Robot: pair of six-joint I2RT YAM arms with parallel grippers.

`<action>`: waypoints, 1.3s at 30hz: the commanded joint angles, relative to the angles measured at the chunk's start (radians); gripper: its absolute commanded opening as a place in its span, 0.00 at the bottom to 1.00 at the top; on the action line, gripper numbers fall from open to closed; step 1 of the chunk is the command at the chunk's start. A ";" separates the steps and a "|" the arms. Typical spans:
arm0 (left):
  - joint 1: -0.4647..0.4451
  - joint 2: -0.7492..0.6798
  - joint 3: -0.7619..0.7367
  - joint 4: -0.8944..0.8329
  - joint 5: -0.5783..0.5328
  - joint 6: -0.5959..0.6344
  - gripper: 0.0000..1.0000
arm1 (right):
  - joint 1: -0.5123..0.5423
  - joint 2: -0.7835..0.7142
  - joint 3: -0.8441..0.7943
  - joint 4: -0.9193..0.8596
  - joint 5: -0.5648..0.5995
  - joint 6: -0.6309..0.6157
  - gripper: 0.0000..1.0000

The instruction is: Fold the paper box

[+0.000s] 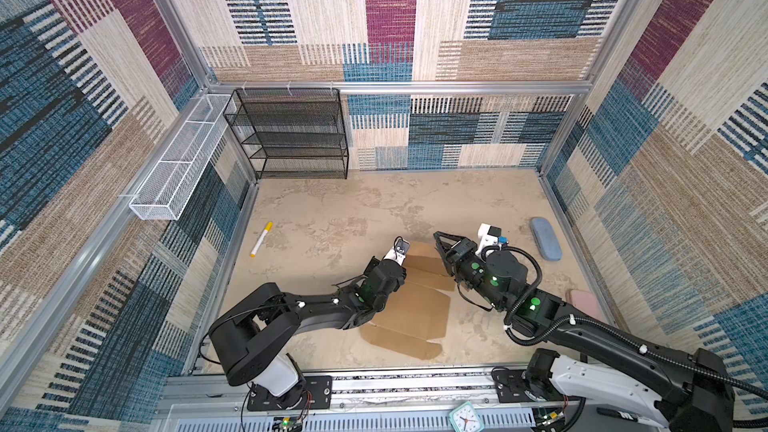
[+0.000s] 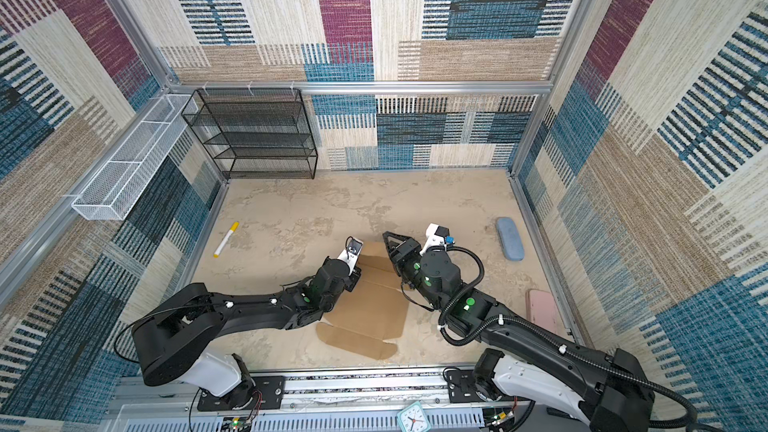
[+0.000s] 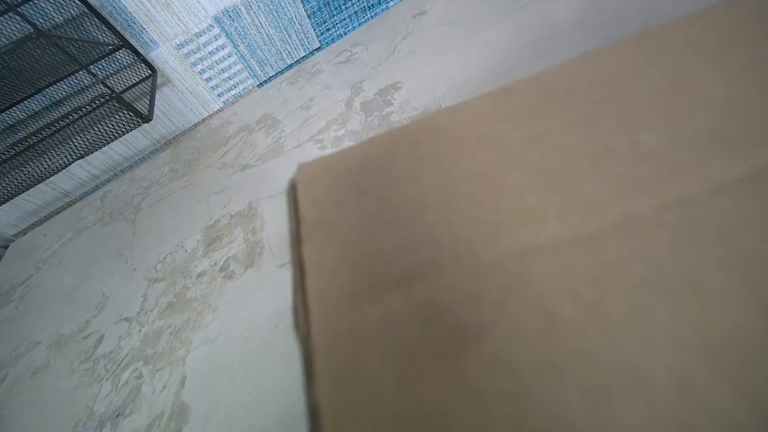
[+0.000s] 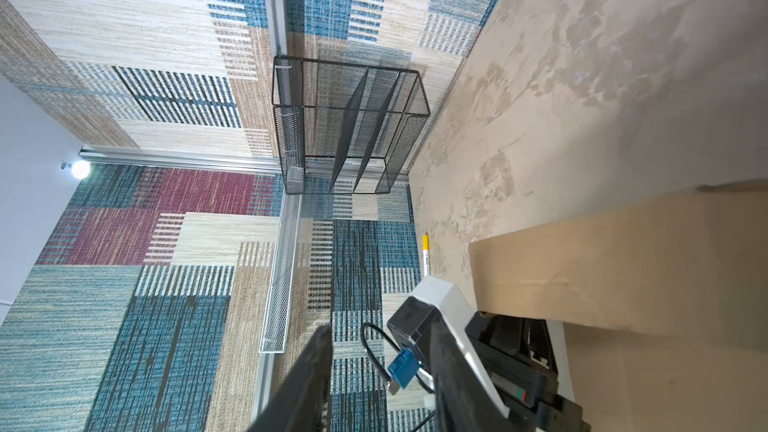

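Observation:
The paper box [image 1: 415, 313] [image 2: 374, 309] is a brown cardboard sheet lying mid-table, with its near flaps flat and its far panel folded up. My left gripper [image 1: 400, 263] reaches down at that raised far panel. In the left wrist view the cardboard [image 3: 540, 243] fills the lower right of the frame and hides the fingers, so I cannot see a grip. My right gripper [image 1: 440, 249] [image 2: 388, 249] hovers just right of the raised panel [image 4: 602, 263]. It is turned on its side. Its jaws [image 4: 378, 338] stand open with nothing between them.
A white marker with a yellow cap [image 1: 261, 239] [image 4: 425, 253] lies at the left. A blue case [image 1: 545, 238] and a pink object [image 1: 584, 301] lie along the right wall. A black mesh rack [image 1: 291, 135] and a white mesh basket [image 1: 178, 160] stand at the back left.

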 commanded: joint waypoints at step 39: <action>0.019 -0.127 -0.178 0.004 -0.043 -0.067 0.00 | -0.172 0.249 0.080 -0.244 -0.387 -0.394 0.35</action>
